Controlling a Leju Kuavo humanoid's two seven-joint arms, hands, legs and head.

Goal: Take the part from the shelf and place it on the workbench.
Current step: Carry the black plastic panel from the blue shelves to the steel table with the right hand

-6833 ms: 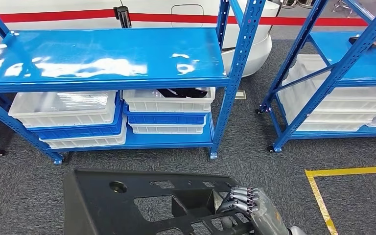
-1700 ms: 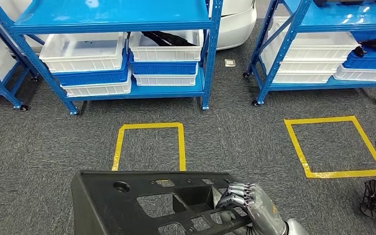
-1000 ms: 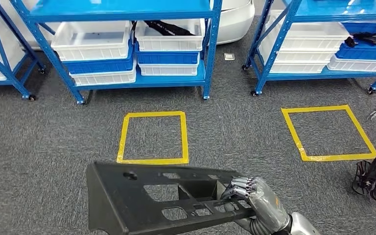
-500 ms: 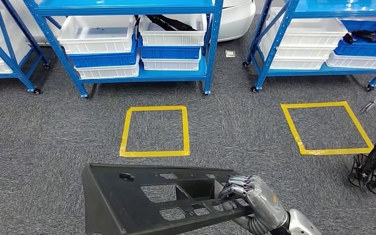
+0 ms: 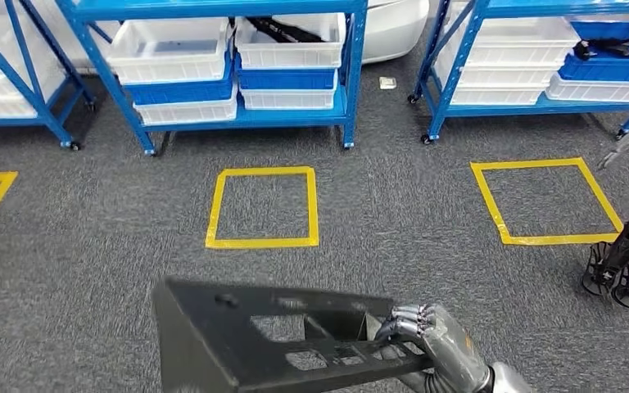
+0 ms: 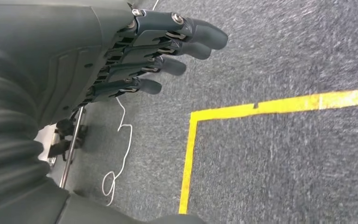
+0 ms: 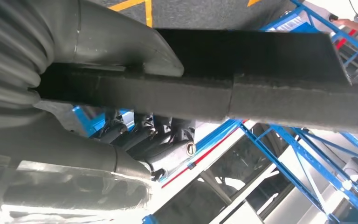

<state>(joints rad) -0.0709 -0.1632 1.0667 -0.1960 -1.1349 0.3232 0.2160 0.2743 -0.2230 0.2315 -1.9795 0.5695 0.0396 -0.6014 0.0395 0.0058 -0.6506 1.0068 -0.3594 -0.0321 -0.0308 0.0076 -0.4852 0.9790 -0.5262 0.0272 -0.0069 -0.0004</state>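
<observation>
Three blue metal shelf racks stand at the far side of the room, loaded with stacked white plastic bins and blue plastic bins; one white bin holds a dark part. On the floor between the racks and the robot lie three yellow tape squares, one straight ahead, one further right and one partly in view at the left edge. At the right edge stands the dark legged base of another machine. A thin white cable snakes over the carpet in the left wrist view. The right hand reaches in from the lower right, its fingers curled over a bar of the large black flat plastic part with cut-out openings, gripping it; the part is carried low in front of the robot, above the floor and well apart from the racks. The left hand hangs over the carpet with fingers loosely extended, holding nothing. The floor is dark grey carpet.
</observation>
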